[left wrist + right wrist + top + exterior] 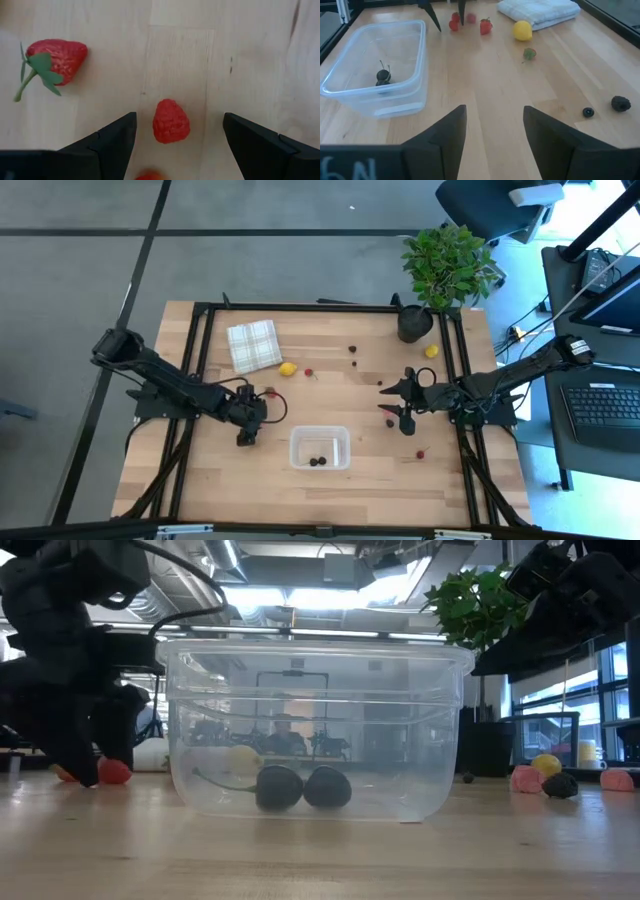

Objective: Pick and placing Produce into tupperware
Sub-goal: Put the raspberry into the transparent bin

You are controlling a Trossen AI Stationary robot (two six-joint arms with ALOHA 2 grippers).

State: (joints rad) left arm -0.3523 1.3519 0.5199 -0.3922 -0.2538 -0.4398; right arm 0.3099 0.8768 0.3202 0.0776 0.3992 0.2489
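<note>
Between the spread fingers of the left gripper, on bare wood, lies a small red raspberry; the jaws stand wide with a fingertip on either side of it and nothing held. That is the relation the next move turns on: the berry sits almost centred in the gap, a little nearer one finger than the other, with its slightly longer axis running along the fingers, not across them, so a straight drop and close should take it across its narrow waist. A strawberry with a green stalk lies well apart to one side, and a sliver of another red piece shows at the frame's edge just under the wrist.

From above, the left gripper hangs just left of the tupperware, which stands near the table's front edge with two dark cherries already in it. The left arm is clearly the nearer one to this berry. The right gripper waits right of the tub over open table, its fingers apart and empty. More produce lies scattered: a lemon beside the checked cloth, and dark pieces to the right.

Only the left wrist view shows the berry framed by the fingers; overhead it is hidden under the gripper. The table-level view gives the cherries' stalk through the clear wall, and a red piece beside the left arm, possibly the strawberry.
</note>
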